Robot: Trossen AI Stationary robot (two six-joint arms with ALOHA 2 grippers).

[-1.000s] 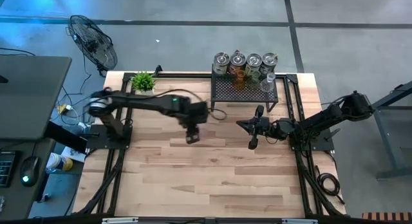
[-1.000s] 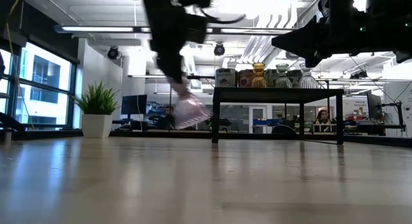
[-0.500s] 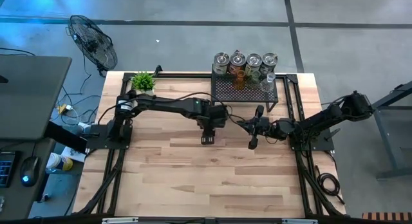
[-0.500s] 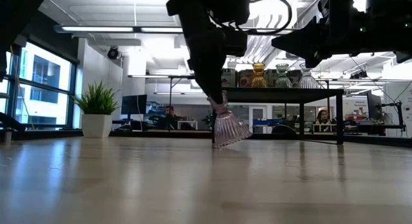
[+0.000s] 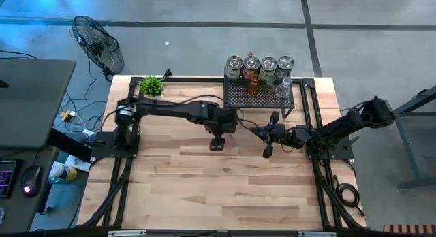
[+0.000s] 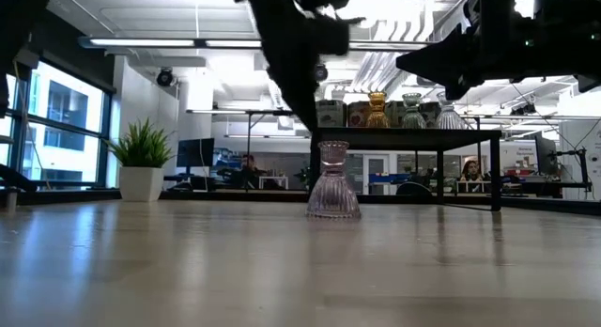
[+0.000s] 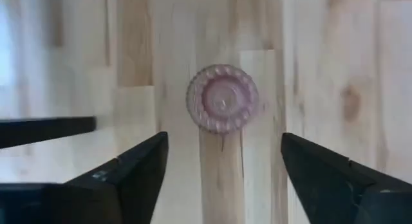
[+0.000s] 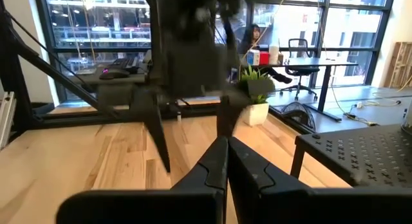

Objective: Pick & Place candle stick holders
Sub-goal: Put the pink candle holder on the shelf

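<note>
A pink ribbed glass candle stick holder (image 6: 333, 181) is set upright on the wooden table, with a narrow cup on top and a flared, skirt-like base resting flat on the boards. In the left wrist view it is seen from above as a round, scalloped pink rim (image 7: 223, 98). In the high view it is only partly made out as a pale pink spot (image 5: 229, 141) near the table's middle, well apart from the rest. A row of further holders is lined up on top of a rack at the table's far edge: an amber one (image 6: 377, 109), a greenish clear one (image 6: 412, 110) and a clear one (image 6: 449, 116)
</note>
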